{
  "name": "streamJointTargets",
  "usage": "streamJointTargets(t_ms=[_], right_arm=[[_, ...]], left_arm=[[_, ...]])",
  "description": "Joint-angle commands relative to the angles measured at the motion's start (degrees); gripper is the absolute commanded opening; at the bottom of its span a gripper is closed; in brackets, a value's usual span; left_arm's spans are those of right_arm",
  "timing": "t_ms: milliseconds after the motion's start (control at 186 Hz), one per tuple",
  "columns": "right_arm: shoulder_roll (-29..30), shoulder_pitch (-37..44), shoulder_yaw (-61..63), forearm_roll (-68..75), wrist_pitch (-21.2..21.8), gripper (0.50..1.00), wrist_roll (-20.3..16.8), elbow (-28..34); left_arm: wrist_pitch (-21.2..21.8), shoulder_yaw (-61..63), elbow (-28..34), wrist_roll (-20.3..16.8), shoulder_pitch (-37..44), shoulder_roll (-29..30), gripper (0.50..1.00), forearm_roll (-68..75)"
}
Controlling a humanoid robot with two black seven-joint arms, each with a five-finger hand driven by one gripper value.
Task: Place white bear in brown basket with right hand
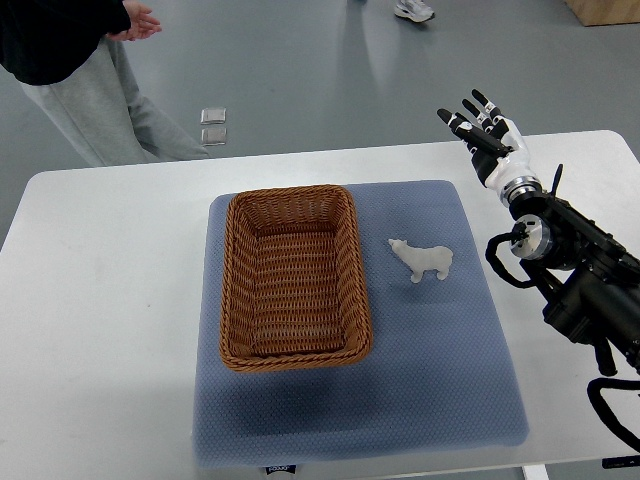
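White bear (422, 261) stands on its feet on the blue mat (440, 380), just right of the brown wicker basket (232, 290), apart from its rim, head toward the basket. Basket empty, long side running away from me. My right hand (482, 128) hangs over the far right of the white tabletop (100, 300), well beyond the bear, fingers spread, holding nothing. Left arm not seen. A person stands past the far left corner, off the work. Risks as I judge them: the bear is small and light, so a clumsy finger could tip it or push it along the mat; a shallow pinch may drop it short of the basket, or clip the rim.
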Motion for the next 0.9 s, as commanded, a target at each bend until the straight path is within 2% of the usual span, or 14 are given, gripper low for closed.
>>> streamJointTargets(t_ms=[0,895], right_arm=[[-0.01,0.08,0.0,-0.05,0.0,0.924,-0.08,0.0],[-0.18,0.08,0.0,-0.05,0.0,0.924,0.01,-0.09]], left_arm=[[0.01,0.0,-0.01,0.0,0.0,0.0,1.0,0.0],[0.1,0.0,0.07,0.0,0.0,0.0,1.0,0.0]])
